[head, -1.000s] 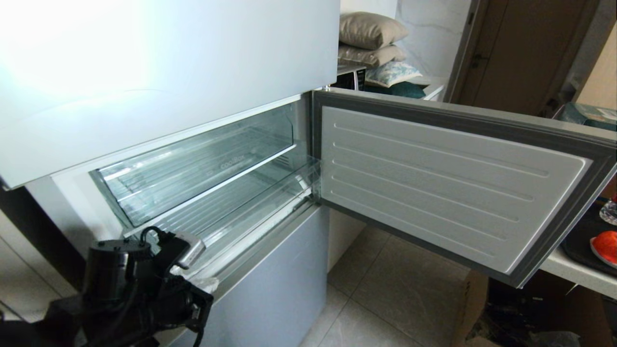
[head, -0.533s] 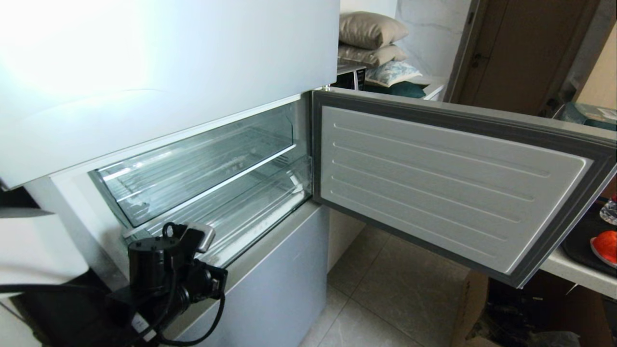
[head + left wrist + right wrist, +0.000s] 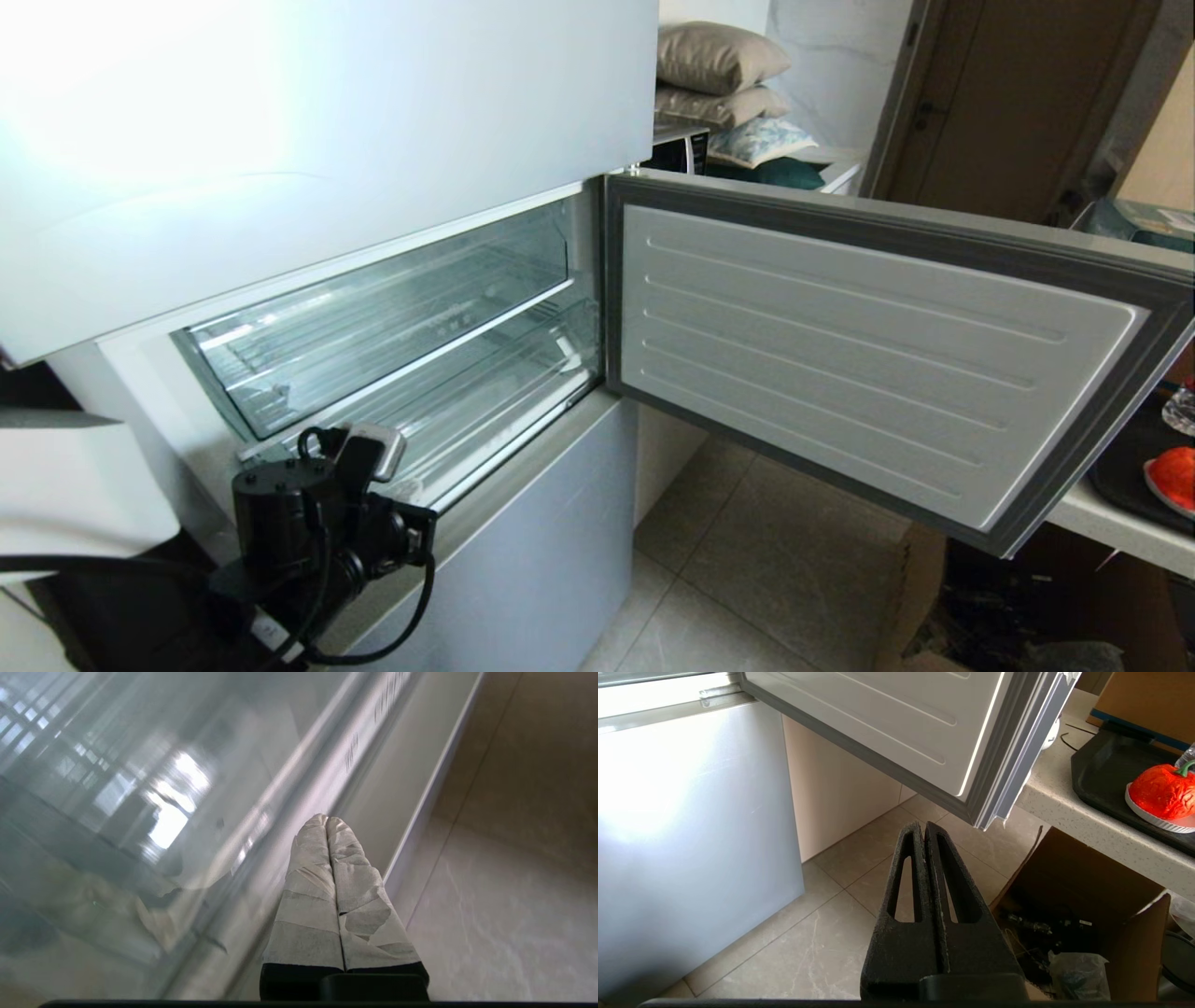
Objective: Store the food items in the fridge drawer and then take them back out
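The fridge drawer [image 3: 485, 401] is a clear, ribbed pull-out that sits pushed most of the way into the open middle compartment. My left gripper [image 3: 375, 448] is at the left end of the drawer's front lip, shut with nothing in it. In the left wrist view its taped fingertips [image 3: 326, 820] lie along the clear lip [image 3: 280, 812]. The food item, a lumpy orange-red fruit [image 3: 1163, 791] with a green stem, rests on a white dish on the counter to the right, and its edge shows in the head view [image 3: 1174, 474]. My right gripper [image 3: 923, 828] hangs shut and empty over the floor.
The compartment door [image 3: 868, 364] stands swung wide open to the right, between the fridge and the counter [image 3: 1087, 826]. A black tray [image 3: 1106, 765] holds the dish. A clear bin with lettering [image 3: 392, 313] sits above the drawer. An open cardboard box [image 3: 1083, 914] stands on the floor under the counter.
The drawer stood pulled out a second ago and is now slid most of the way in. My left gripper moved forward and to the right along its front, then eased back a little.
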{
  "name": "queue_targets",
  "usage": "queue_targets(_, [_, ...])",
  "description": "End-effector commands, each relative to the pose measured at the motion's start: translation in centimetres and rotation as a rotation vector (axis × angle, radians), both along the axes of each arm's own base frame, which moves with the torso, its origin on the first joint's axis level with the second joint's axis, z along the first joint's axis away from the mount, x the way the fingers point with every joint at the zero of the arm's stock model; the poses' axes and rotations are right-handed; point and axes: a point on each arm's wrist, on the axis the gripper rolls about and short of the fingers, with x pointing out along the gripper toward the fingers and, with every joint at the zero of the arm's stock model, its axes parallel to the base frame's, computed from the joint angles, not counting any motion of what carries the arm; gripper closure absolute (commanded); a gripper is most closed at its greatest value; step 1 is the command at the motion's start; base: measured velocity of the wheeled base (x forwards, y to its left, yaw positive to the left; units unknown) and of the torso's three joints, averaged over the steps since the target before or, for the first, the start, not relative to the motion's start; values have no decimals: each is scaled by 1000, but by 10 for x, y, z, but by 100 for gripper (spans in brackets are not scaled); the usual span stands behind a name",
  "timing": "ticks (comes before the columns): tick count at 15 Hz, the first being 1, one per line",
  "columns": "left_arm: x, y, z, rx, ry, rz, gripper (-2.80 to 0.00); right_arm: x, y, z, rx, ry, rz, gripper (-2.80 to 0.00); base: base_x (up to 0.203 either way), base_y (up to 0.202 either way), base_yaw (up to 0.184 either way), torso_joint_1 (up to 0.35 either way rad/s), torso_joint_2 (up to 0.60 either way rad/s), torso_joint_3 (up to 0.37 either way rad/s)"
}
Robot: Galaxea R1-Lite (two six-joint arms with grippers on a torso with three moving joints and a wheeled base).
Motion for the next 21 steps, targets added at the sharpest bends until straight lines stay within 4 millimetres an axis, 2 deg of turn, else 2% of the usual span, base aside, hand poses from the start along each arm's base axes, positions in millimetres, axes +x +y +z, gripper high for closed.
queue_targets(1, [10, 2, 12, -17, -66, 36, 0, 0, 0, 0, -1, 2, 2, 0, 0, 0, 0, 0, 0, 0])
queue_targets(4, [28, 10, 19, -26, -116, 98, 0, 0, 0, 0, -1, 2, 1, 0, 0, 0, 0, 0, 0, 0])
queue_targets(7, [38, 15, 14, -18, -119, 155, 0, 0, 0, 0, -1, 2, 2, 0, 0, 0, 0, 0, 0, 0])
queue_targets(9, [30, 15, 14, -18, -108, 144, 0, 0, 0, 0, -1, 2, 2, 0, 0, 0, 0, 0, 0, 0])
queue_targets(14, [-7, 18, 36, -36, -130, 78, 0, 0, 0, 0, -1, 2, 2, 0, 0, 0, 0, 0, 0, 0])
queue_targets(16, [-8, 17, 28, -27, -97, 73, 0, 0, 0, 0, -1, 2, 2, 0, 0, 0, 0, 0, 0, 0])
queue_targets(18, [2, 15, 14, -13, -59, 76, 0, 0, 0, 0, -1, 2, 2, 0, 0, 0, 0, 0, 0, 0])
queue_targets(21, [20, 10, 4, -9, -51, 80, 0, 0, 0, 0, -1, 2, 1, 0, 0, 0, 0, 0, 0, 0])
